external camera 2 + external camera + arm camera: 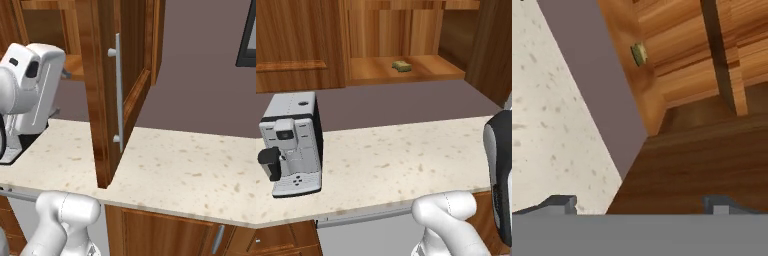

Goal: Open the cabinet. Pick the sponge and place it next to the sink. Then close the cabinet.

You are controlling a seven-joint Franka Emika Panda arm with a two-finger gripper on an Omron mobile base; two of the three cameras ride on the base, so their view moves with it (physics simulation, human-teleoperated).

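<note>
The cabinet (406, 30) stands open, showing lighter wood inside. Its door (132, 75) is swung out over the counter, with the long silver handle (118, 90) facing me. The small olive-green sponge (401, 66) lies on the cabinet's bottom shelf, near the middle. In the hand view the sponge (639, 54) is small and far off, up along the shelf. My gripper (641, 205) is open, well short of the sponge, with nothing between its fingertips (559, 204). It looks past the counter edge and the dark door panel. The sink is out of view.
A grey and white coffee machine (291, 145) stands on the speckled counter (401, 160) at the left. The open door reaches down close to the counter (200, 170) and splits it in the right base view. My white arm (30, 85) rises left of the door.
</note>
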